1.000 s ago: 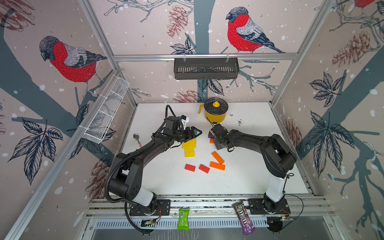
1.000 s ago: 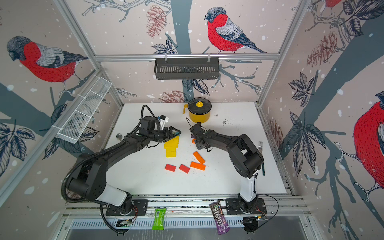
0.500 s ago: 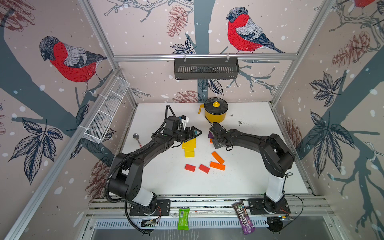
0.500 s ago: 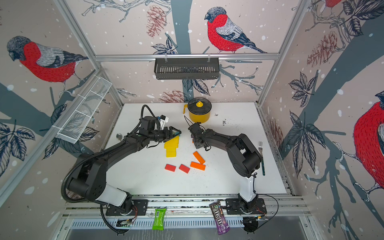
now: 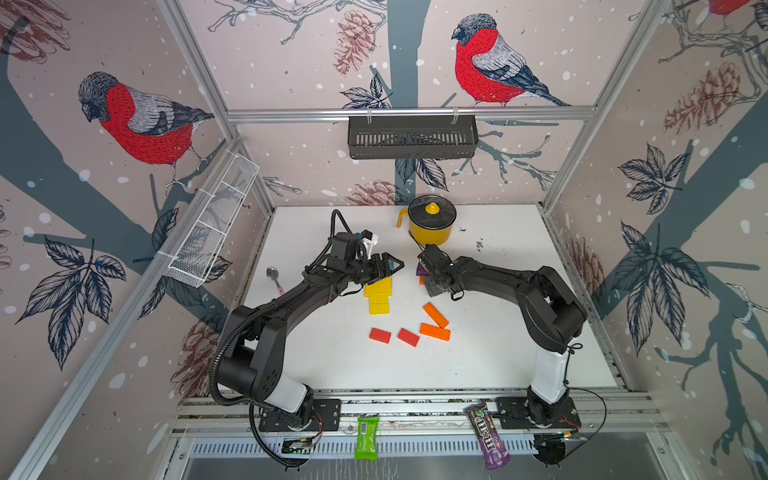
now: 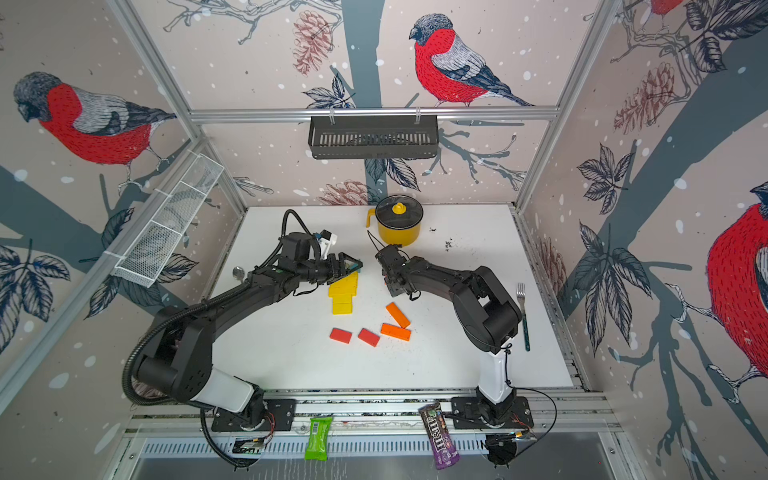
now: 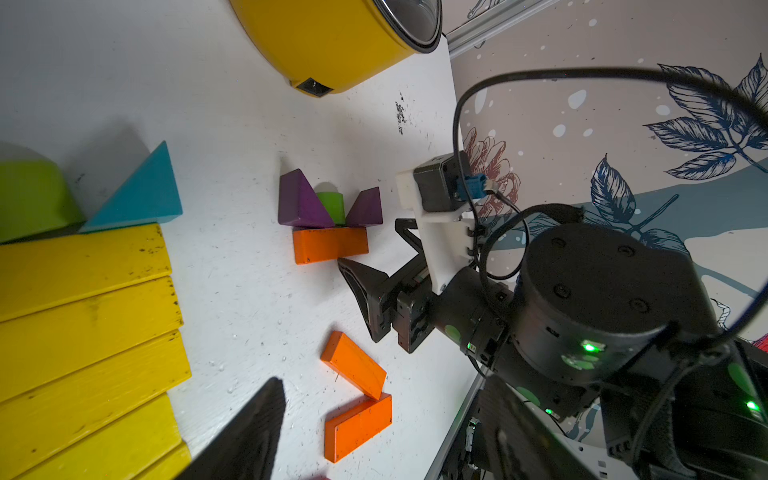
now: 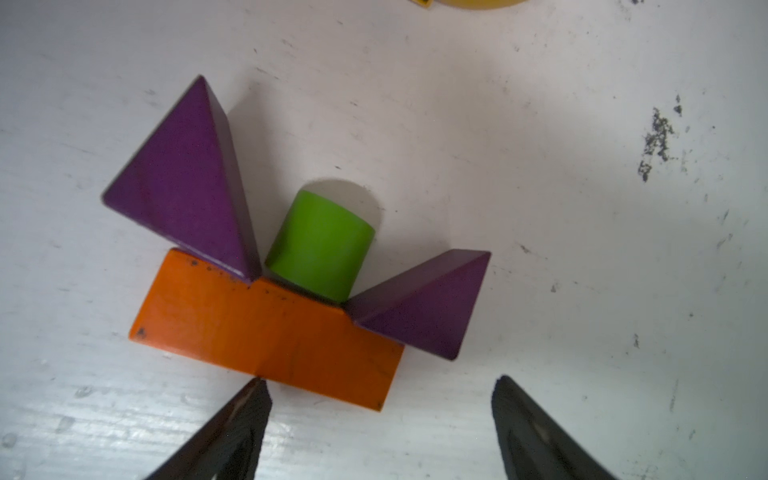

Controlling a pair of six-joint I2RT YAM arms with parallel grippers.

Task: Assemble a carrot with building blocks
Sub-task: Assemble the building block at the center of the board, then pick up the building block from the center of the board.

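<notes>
Directions are as seen from above, with 12 o'clock toward the back wall. The right claw (image 8: pixel 380 380) stands wide and empty. One fingertip is right at the near edge of an orange block (image 8: pixel 266 332); I cannot tell whether it touches. Two purple triangles (image 8: pixel 178 183) and a green peg (image 8: pixel 320 245) touch that block's far side, a little short of the pot (image 5: pixel 430 237) at 12 o'clock.

A push too far would likely slide the block and scatter all three, and the peg looks round enough to roll.

At 9 o'clock the left claw (image 5: pixel 392 266), also parted and holding nothing, hovers over the top end of the yellow blocks (image 5: pixel 378 293), where a teal triangle (image 7: pixel 141 195) sits. A low sweep could skew that row, and the two claws are near enough to clash.

Two loose orange blocks (image 5: pixel 435 314) lie at 6 o'clock and two red blocks (image 5: pixel 380 335) at 7.

On the front rail, at 6 o'clock, a purple packet (image 5: pixel 486 436) reads m&m's. The green wrapper (image 5: pixel 367 432) shows only a barcode.
</notes>
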